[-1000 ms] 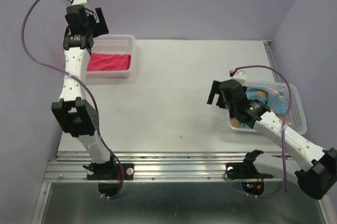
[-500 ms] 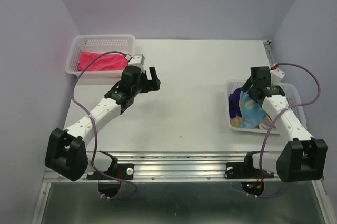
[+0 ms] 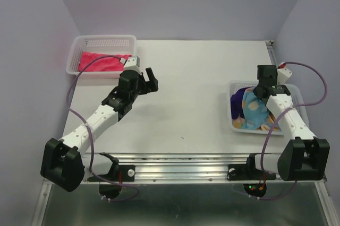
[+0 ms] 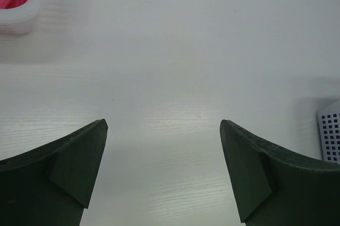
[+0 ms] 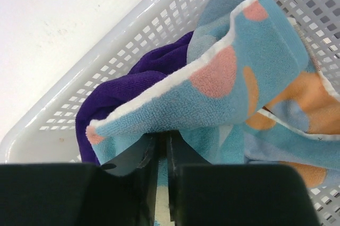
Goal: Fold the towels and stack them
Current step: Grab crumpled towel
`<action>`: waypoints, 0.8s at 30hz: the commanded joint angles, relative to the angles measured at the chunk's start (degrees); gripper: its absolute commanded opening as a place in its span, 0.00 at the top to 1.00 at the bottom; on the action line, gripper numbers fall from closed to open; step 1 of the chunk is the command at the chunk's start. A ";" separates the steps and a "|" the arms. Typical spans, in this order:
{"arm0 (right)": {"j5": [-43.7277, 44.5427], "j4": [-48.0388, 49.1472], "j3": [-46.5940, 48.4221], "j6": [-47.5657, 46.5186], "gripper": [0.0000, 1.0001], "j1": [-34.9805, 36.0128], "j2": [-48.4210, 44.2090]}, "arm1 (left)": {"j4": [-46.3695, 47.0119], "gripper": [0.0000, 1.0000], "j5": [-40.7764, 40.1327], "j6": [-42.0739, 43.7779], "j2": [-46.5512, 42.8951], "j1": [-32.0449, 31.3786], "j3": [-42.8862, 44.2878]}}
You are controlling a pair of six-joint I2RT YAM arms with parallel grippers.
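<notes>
Right fingers (image 5: 179, 154) pinching blue towel (image 5: 212, 104), left fingers (image 4: 64, 178) spread wide

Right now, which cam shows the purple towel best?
Right wrist: the purple towel is close up in the basket corner, partly covered by the blue dotted towel. Top external shows it only as a small dark patch in that basket. Left wrist doesn't show it.

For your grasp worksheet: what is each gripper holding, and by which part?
Right gripper pinches the blue dotted towel by a fold near its hem; left gripper holds nothing.
</notes>
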 commanded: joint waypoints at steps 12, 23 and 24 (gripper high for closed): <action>1.19 -1.40 12.18 -4.21 0.99 -0.37 -6.23 | 1.15 0.01 -2.10 -0.16 -3.93 -0.24 -1.36; -35.44 -4.38 35.45 -12.83 0.99 -0.28 -6.26 | 1.41 0.01 -0.95 -2.18 -7.88 -0.24 -3.38; -37.46 -4.73 36.88 -13.09 0.99 -0.19 -5.46 | 1.41 0.01 -0.87 -2.27 -8.41 -0.24 -3.65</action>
